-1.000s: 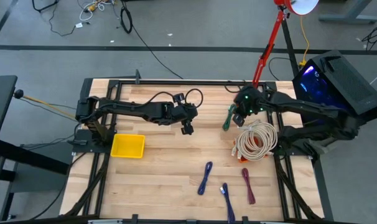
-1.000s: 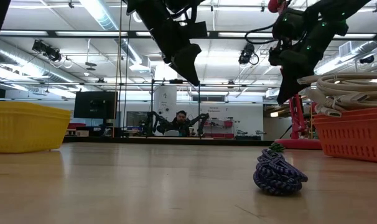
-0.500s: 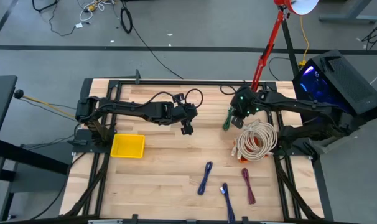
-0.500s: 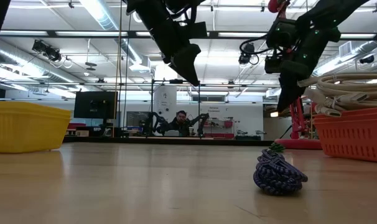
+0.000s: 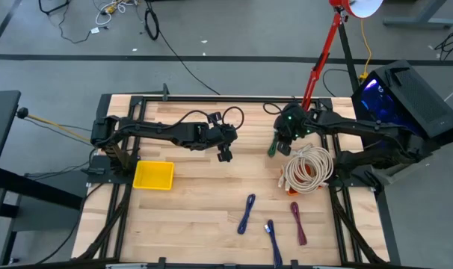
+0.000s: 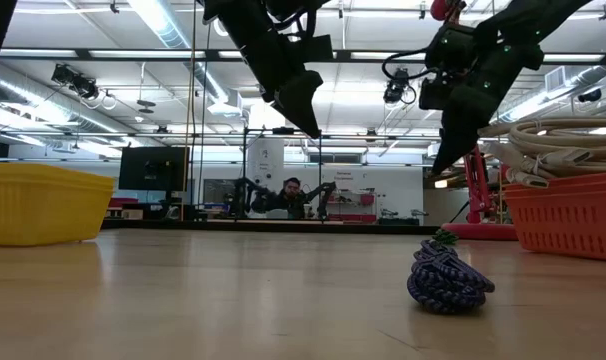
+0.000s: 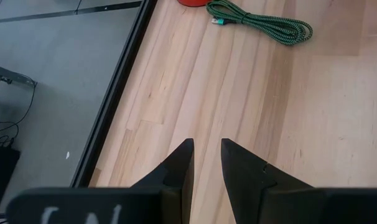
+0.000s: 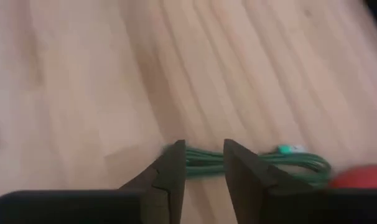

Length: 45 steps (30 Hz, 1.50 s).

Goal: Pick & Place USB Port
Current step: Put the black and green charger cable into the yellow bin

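A: Where is the green USB cable [image 5: 272, 146] relative to the right gripper [image 5: 283, 142]?

B: Directly under and just ahead of it. From overhead the cable lies on the wooden table [image 5: 189, 209] near the far edge, just beside the orange basket [image 6: 568, 214] heaped with pale cables [image 5: 309, 169]. In the right wrist view the green bundle [image 8: 251, 159] runs crosswise behind both fingers.

A: Long axis?

B: A narrow folded hank. It lies across the gap between the fingers, so the gripper must turn before descending to straddle it. One plug end shows at the bundle's far tip. That is my reading; the wrist picture is smeared.

A: Fingers of the right gripper?

B: Parted a little, nothing between them; table shows through the gap. Not touching the cable: the low view has the gripper [image 6: 448, 150] well above the surface.

A: And the left arm?

B: Left gripper [image 5: 225, 155] hangs over mid-table, well apart from the cable. Its fingers stand slightly apart, empty; its wrist camera sees the same green cable [image 7: 260, 22] far off. Right arm is clearly nearer.

A: Drop point?

B: Probably the yellow bin [image 5: 153, 175], on the left side. Blue [image 5: 246, 213], second blue [image 5: 273, 233] and maroon [image 5: 298, 222] cables lie toward the near edge.

A: Any writing?

B: None legible. Pale marks on the left wrist housing, unreadable.
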Each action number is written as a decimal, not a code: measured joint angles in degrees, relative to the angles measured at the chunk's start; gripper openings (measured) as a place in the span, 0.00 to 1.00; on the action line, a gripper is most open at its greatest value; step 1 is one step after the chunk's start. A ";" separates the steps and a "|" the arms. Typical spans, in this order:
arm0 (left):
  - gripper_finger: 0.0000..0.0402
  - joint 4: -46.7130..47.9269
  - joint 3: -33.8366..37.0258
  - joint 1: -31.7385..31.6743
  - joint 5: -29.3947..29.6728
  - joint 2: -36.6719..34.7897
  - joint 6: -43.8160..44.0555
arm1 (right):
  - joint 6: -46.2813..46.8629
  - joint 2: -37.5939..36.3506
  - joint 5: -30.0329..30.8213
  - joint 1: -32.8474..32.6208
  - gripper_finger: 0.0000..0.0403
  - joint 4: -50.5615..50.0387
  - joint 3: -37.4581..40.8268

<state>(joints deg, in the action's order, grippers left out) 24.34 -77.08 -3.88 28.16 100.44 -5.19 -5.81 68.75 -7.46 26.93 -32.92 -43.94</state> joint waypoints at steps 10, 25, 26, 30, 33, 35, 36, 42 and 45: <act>0.21 0.02 0.00 0.00 0.00 0.00 -0.02 | 0.84 2.93 3.52 -1.05 0.28 -0.82 -0.02; 0.21 1.87 0.00 0.00 -0.66 0.00 0.02 | -2.04 12.13 8.00 -2.97 0.28 0.70 -0.02; 0.21 1.90 0.00 0.00 -0.69 0.00 0.01 | -2.12 12.35 8.09 -3.03 0.28 0.72 -0.02; 0.21 2.14 0.00 -0.02 -0.70 0.00 -0.02 | -2.22 12.52 8.49 -3.04 0.28 -0.30 -0.02; 0.21 2.14 0.00 0.00 -0.70 0.00 -0.02 | -2.64 12.52 8.28 -3.03 0.28 -1.75 -0.02; 0.21 2.19 0.00 0.00 -0.68 0.00 -0.04 | -2.59 12.52 7.91 -3.05 0.28 -2.07 -0.02; 0.21 2.15 0.00 -0.01 -0.68 0.00 -0.04 | -2.59 12.52 7.93 -3.05 0.28 -2.04 -0.02; 0.21 2.16 0.00 0.00 -0.68 0.00 -0.04 | -2.08 12.52 7.90 -3.35 0.28 -1.52 -0.02; 0.21 2.16 0.00 -0.01 -0.68 0.00 -0.07 | -2.16 12.52 6.78 -4.07 0.28 -1.35 -0.02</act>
<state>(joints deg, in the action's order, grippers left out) 26.50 -77.08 -3.89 27.49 100.44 -5.26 -7.97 81.28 -0.68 22.86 -34.27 -43.97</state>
